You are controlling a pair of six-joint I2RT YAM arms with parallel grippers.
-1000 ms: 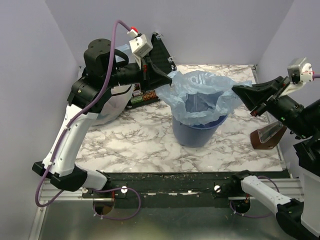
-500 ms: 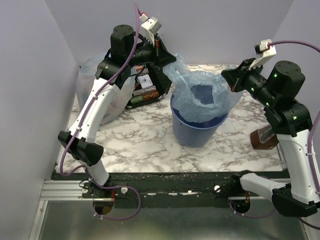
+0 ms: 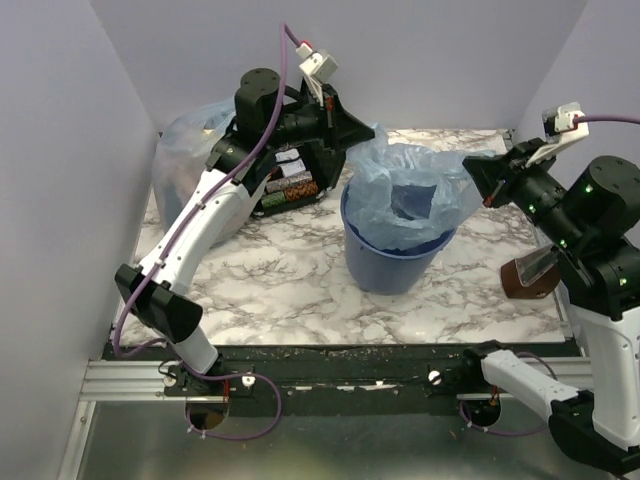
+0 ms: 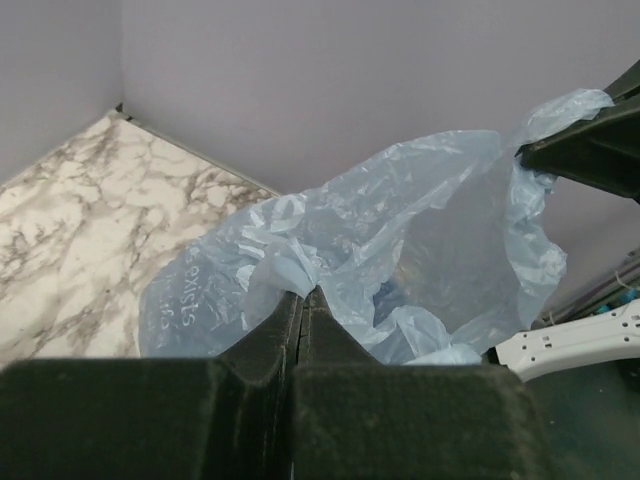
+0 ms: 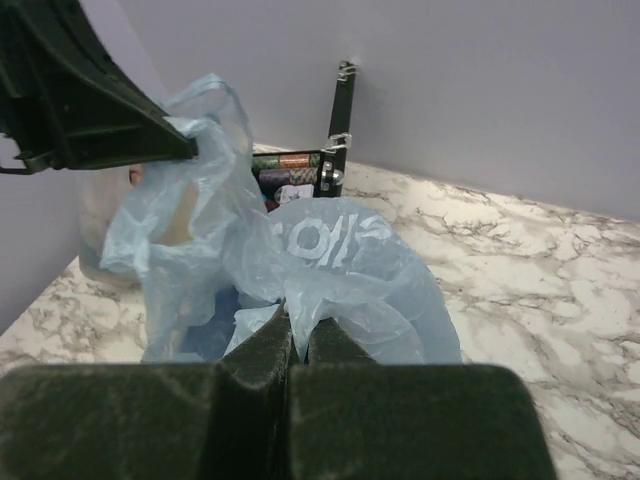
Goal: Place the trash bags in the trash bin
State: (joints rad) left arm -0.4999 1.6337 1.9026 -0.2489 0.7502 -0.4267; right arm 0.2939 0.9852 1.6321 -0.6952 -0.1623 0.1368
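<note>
The light-blue film trash bag (image 3: 420,190) hangs open over the round blue trash bin (image 3: 392,262) in the middle of the table, its lower part inside the rim. My left gripper (image 3: 372,130) is shut on the bag's left upper edge, seen in the left wrist view (image 4: 305,292) with the film bunched at the tips. My right gripper (image 3: 472,170) is shut on the bag's right upper edge, seen in the right wrist view (image 5: 300,325). The bag (image 4: 400,240) is stretched between the two grippers above the bin. The bag's printed side (image 5: 330,240) faces the right wrist.
A black case of chips (image 3: 295,180) stands open at the back left of the bin. A bulging clear bag (image 3: 190,150) sits in the back left corner. A brown holder (image 3: 530,275) lies at the table's right edge. Walls close in on three sides.
My left gripper moved right and a little down with the bag's edge. My right arm moved lower, keeping the bag's mouth open over the bin.
</note>
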